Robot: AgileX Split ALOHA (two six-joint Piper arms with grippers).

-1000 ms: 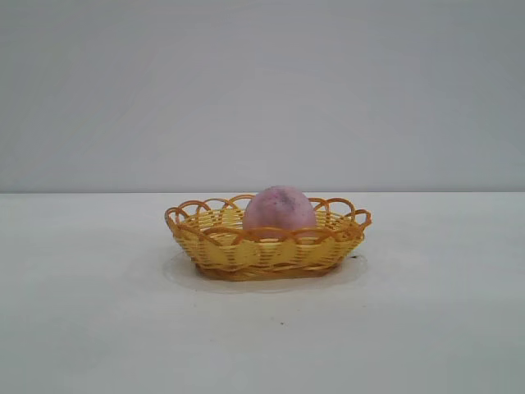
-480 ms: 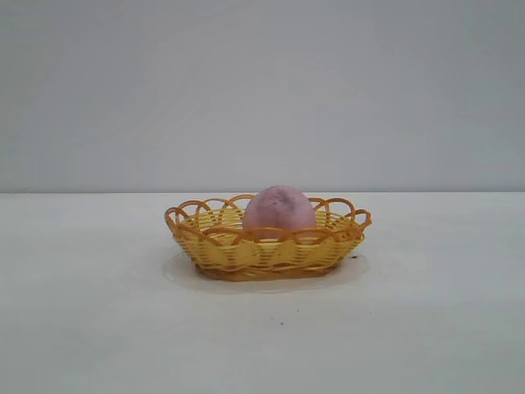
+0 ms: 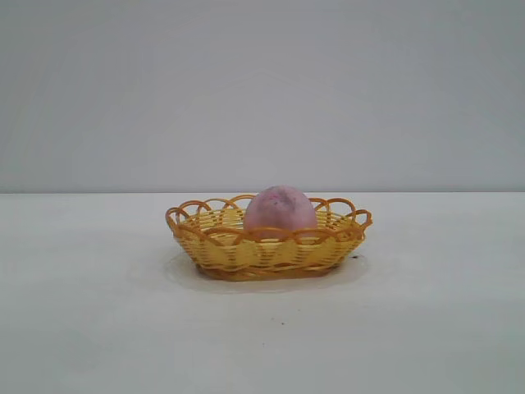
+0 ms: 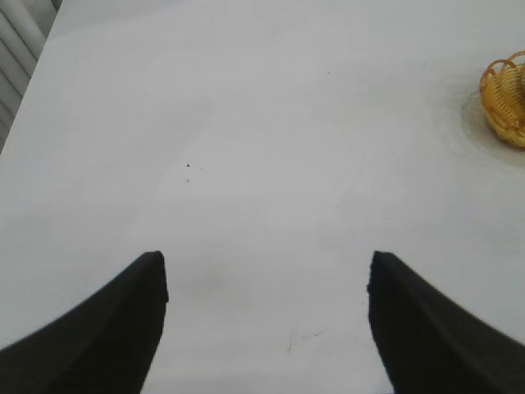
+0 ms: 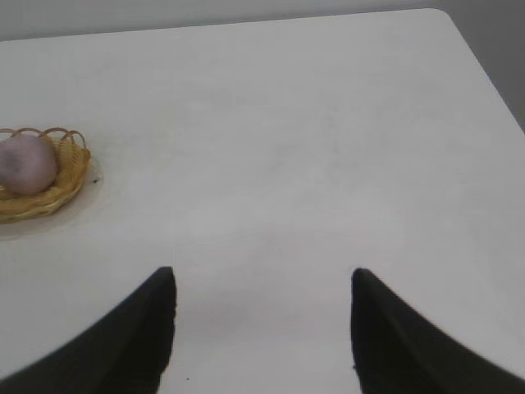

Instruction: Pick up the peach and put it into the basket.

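Note:
The dusty pink peach [image 3: 280, 208] lies inside the yellow-orange wicker basket [image 3: 246, 253] at the middle of the white table. In the right wrist view the peach [image 5: 26, 163] sits in the basket [image 5: 70, 176], far from my right gripper [image 5: 262, 283], which is open and empty over bare table. In the left wrist view only an edge of the basket [image 4: 504, 97] shows, far from my left gripper [image 4: 265, 267], which is open and empty over bare table. Neither gripper shows in the exterior view.
The white table [image 3: 426, 328] spreads around the basket under a plain grey wall. The table's edge and corner [image 5: 447, 16] show in the right wrist view. Grey slats [image 4: 16, 49] lie beyond the table's edge in the left wrist view.

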